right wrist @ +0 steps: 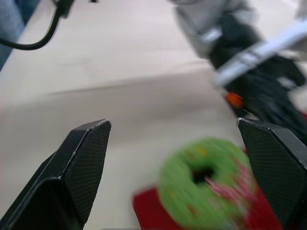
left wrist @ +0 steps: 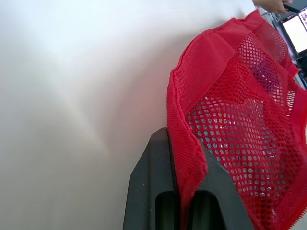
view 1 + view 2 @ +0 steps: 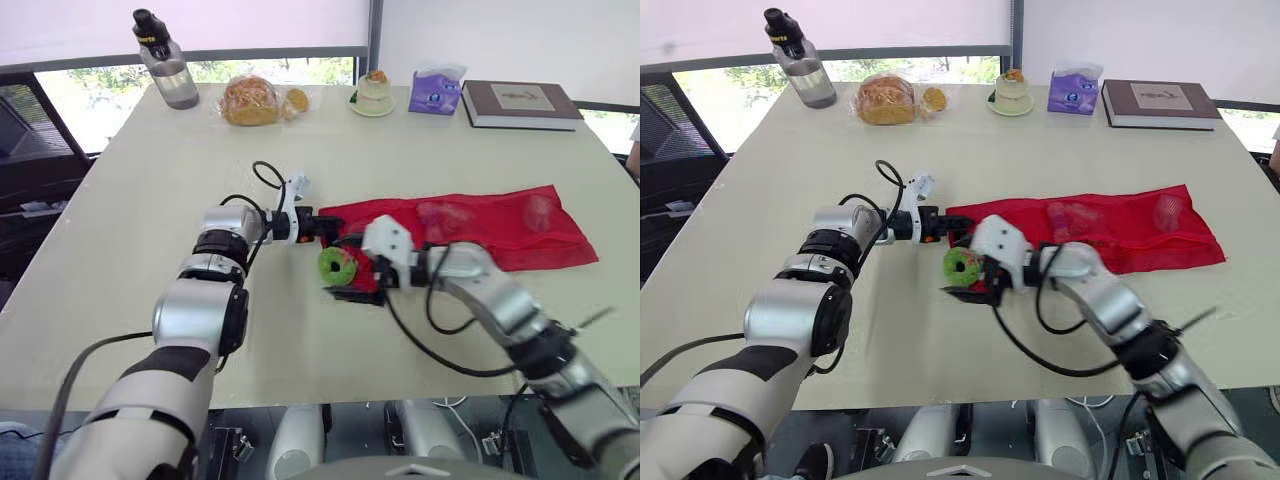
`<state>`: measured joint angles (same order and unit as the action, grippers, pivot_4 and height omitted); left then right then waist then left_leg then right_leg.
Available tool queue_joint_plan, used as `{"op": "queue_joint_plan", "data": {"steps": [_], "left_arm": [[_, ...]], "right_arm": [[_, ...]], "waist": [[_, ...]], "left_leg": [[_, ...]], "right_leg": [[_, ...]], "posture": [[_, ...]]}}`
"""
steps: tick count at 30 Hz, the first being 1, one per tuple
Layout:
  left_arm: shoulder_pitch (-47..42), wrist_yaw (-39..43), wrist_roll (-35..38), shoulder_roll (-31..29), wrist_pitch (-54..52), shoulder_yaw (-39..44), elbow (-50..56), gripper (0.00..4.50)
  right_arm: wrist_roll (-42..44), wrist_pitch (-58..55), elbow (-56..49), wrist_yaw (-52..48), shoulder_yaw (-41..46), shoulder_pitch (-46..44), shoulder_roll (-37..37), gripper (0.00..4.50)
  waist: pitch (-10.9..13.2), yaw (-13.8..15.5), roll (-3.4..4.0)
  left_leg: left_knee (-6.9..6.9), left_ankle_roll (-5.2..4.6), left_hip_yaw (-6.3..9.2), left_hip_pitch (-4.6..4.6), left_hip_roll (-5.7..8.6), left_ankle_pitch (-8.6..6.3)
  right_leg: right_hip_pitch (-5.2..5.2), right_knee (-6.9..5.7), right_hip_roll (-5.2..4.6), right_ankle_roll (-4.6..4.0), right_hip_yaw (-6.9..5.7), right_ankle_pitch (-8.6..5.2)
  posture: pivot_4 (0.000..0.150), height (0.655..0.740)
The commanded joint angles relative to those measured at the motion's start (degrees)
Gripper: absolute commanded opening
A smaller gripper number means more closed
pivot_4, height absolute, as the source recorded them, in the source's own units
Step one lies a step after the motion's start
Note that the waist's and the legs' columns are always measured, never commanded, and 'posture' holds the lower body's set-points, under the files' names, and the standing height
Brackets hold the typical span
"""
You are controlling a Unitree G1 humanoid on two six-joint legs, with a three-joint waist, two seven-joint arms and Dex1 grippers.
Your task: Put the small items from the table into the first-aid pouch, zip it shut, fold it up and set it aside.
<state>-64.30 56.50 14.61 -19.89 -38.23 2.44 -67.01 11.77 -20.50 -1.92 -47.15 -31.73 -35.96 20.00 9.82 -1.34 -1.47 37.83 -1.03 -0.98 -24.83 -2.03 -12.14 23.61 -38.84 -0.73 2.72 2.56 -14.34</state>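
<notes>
The red mesh pouch (image 3: 480,225) lies flat across the table's middle right, with small items faintly visible through the mesh. My left gripper (image 3: 322,226) is shut on the hem of its open left end (image 2: 192,158), holding that edge up. A green ring with a hole (image 3: 336,266) sits right at that opening, over the pouch's red edge (image 1: 204,179). My right gripper (image 1: 172,123) stands open around the ring, its wide-spread fingers (image 1: 81,163) not touching it. The left gripper's black tip (image 1: 261,93) shows just beyond the ring.
Along the far edge stand a water bottle (image 3: 165,65), bagged bread (image 3: 250,100), a small cake on a plate (image 3: 375,93), a tissue pack (image 3: 436,90) and a book (image 3: 520,103). A person's hand (image 2: 273,5) shows past the pouch's far end.
</notes>
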Motion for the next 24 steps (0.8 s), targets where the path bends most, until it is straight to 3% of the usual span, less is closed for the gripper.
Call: {"op": "queue_joint_plan", "data": {"steps": [1, 2, 5, 10, 13, 18, 24], "left_arm": [[-1.4, -2.0, -0.3, -0.4, 2.0, 2.2, -0.6, 0.05], [-1.4, -2.2, -0.2, -0.4, 2.1, 2.5, -0.8, 0.05], [-1.4, -2.1, -0.5, -0.5, 2.2, 2.8, -1.0, 0.0], [-0.7, -1.4, -1.1, -0.7, 2.0, 2.6, -0.7, 0.0], [-0.2, -1.4, -1.4, -0.7, 1.9, 2.5, -0.8, 0.0], [-0.1, -1.1, -1.8, -0.6, 1.7, 2.6, -0.6, 0.0], [0.7, 0.1, -2.9, -0.9, 2.4, 1.7, 0.2, 0.0]], "right_arm": [[-5.7, 1.1, 5.6, -0.1, -1.7, -1.7, -0.6, 4.5], [-7.5, 0.7, 7.1, 0.2, -2.5, -1.9, -0.6, 4.5], [-11.1, -1.5, 9.3, 1.2, -2.9, -1.8, -0.5, 3.7], [-10.9, -6.0, 5.7, 0.7, -1.0, 0.4, -0.2, 1.34], [-12.1, -7.4, 2.6, 0.6, -1.0, 1.9, 0.8, 0.15], [-12.5, -6.9, 1.9, 2.1, 1.3, 2.8, 0.5, 0.05], [-3.2, -11.3, -4.8, 4.0, 12.2, 4.2, -4.2, 0.05]], "waist": [[0.0, 0.1, 0.0], [0.0, 0.2, 0.0], [0.0, 0.2, 0.0], [0.0, 0.2, 0.0], [0.0, 0.2, 0.0], [0.0, 0.3, 0.0], [0.0, 0.3, 0.0]], "left_leg": [[0.0, 0.0, -0.02, 0.01, 0.02, 0.0], [0.0, 0.0, -0.02, 0.0, 0.02, 0.0], [0.0, 0.0, -0.02, 0.03, 0.03, 0.0], [0.0, 0.0, 0.01, 0.09, -0.01, 0.0], [-0.01, 0.01, 0.0, 0.07, 0.01, 0.0], [-0.01, 0.01, -0.01, 0.08, 0.02, 0.0], [-0.01, 0.01, 0.0, 0.04, 0.01, 0.0]], "right_leg": [[0.0, 0.0, -0.04, -0.01, 0.0, 0.0], [0.0, 0.0, -0.05, -0.01, 0.01, 0.01], [0.0, -0.04, -0.05, -0.01, 0.01, 0.01], [-0.02, -0.08, 0.01, -0.01, -0.01, 0.01], [-0.02, -0.05, -0.01, -0.01, 0.01, 0.01], [-0.02, -0.06, -0.02, -0.01, 0.01, 0.01], [-0.01, -0.05, -0.02, -0.01, 0.01, 0.01]], "posture": [[0.15, 0.74], [0.15, 0.74], [0.15, 0.74], [0.15, 0.74], [0.15, 0.74], [0.15, 0.74], [0.15, 0.74]]}}
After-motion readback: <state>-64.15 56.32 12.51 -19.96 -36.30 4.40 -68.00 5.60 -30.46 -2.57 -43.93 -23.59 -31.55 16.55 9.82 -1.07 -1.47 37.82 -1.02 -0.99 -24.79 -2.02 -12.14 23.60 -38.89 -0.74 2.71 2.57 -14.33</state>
